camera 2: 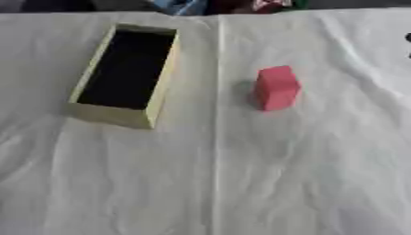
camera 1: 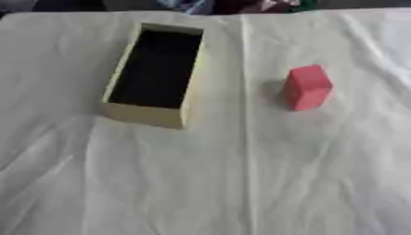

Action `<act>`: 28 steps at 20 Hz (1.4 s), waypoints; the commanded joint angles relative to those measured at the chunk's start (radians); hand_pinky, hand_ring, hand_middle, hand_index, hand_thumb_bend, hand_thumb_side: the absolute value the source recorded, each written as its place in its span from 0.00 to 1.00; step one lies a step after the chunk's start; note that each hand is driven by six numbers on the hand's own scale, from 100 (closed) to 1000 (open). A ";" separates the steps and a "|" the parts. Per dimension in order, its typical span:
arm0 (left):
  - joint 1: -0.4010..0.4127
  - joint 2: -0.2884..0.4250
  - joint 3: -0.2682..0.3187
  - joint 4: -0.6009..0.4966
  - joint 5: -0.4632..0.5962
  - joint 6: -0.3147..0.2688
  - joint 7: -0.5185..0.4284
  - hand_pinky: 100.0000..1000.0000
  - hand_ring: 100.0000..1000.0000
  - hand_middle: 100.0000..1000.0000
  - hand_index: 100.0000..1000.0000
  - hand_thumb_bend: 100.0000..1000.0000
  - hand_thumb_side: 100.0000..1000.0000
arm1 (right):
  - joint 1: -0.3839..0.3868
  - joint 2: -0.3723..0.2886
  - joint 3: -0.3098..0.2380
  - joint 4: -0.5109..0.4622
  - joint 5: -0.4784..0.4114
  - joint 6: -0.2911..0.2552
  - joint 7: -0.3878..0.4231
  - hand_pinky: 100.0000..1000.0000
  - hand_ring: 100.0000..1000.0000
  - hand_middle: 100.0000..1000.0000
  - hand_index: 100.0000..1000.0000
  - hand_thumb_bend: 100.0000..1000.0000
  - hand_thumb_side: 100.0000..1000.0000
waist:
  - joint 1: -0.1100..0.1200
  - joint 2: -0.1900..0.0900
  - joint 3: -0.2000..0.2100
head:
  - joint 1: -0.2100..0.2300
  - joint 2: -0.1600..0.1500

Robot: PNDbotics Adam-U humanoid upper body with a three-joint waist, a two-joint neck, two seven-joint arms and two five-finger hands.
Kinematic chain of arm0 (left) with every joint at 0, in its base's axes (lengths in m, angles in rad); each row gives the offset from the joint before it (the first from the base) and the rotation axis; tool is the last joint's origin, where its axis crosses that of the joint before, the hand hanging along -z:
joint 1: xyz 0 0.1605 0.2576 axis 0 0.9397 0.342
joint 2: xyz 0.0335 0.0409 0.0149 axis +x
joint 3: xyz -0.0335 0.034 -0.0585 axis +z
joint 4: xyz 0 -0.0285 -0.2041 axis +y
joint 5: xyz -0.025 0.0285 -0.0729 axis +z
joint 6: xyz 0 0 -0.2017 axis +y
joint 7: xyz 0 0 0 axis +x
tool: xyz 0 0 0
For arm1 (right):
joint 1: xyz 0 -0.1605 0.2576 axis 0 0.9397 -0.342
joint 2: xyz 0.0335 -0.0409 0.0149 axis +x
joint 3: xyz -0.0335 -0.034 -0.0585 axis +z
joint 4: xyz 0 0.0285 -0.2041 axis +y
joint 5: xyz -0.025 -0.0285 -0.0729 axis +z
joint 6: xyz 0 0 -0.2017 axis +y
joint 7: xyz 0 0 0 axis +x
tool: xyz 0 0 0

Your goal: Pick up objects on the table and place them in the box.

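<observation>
Showing: a tabletop (camera 1: 241, 183) seen from above, covered with a creased white cloth (camera 1: 160, 193), carrying two things.
Box: a pale yellow, open-topped rectangular cardboard box (camera 1: 144, 115) with a dark inside; it stands on the left half of the tabletop, toward the far edge, its long sides running from the near side to the far side and leaning slightly to the right at the far end.
Box contents: only the dark inside shows; what lies on its bottom cannot be made out.
Block: a red, upright rectangular block (camera 1: 306, 87) on the right half of the tabletop, about level with the near half of the box and well apart from it; its top face is a lighter pink-red than its sides.
Block contact: it stands on the cloth with bare cloth all round it, touching nothing else.
Cloth: a straight fold line runs from the far edge to the near edge, passing between the box and the block; looser wrinkles spread toward the near left corner and along the right side.
Far edge: a strip of dark and coloured shapes (camera 2: 233, 5) lies beyond the cloth, too blurred to name.
Right edge: a small dark speck (camera 2: 408, 39) shows in the right eye view only; what it is cannot be told.
Left hand: out of both views, so whether its fingers are apart or together cannot be told.
Right hand: likewise out of both views, fingers unknown.
</observation>
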 commanded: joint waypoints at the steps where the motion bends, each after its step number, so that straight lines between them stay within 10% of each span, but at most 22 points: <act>1: -0.002 0.008 0.010 -0.020 -0.001 0.002 0.002 0.52 0.49 0.50 0.67 0.00 0.01 | -0.006 -0.019 -0.012 -0.017 0.008 0.002 0.002 0.76 0.60 0.67 0.79 0.00 0.19 | -0.007 -0.022 0.000 | 0.003 0.002; 6: -0.002 0.008 0.009 -0.020 -0.001 0.002 0.000 0.52 0.49 0.50 0.67 0.00 0.01 | -0.028 -0.068 -0.007 -0.017 0.028 0.017 0.001 0.76 0.62 0.68 0.80 0.00 0.18 | -0.008 -0.021 0.002 | 0.001 0.001; 14: 0.000 0.008 -0.001 -0.020 0.005 0.005 -0.011 0.52 0.49 0.50 0.67 0.00 0.01 | -0.204 -0.332 0.066 -0.017 0.301 0.163 0.076 0.78 0.70 0.75 0.83 0.00 0.23 | -0.010 -0.031 0.022 | -0.026 0.003; 28: 0.001 0.011 -0.013 -0.020 0.015 0.008 -0.027 0.52 0.49 0.50 0.66 0.00 0.02 | -0.444 -0.475 0.200 0.104 0.480 0.058 0.671 0.83 0.82 0.89 0.94 0.12 0.40 | -0.015 -0.040 0.040 | -0.059 -0.005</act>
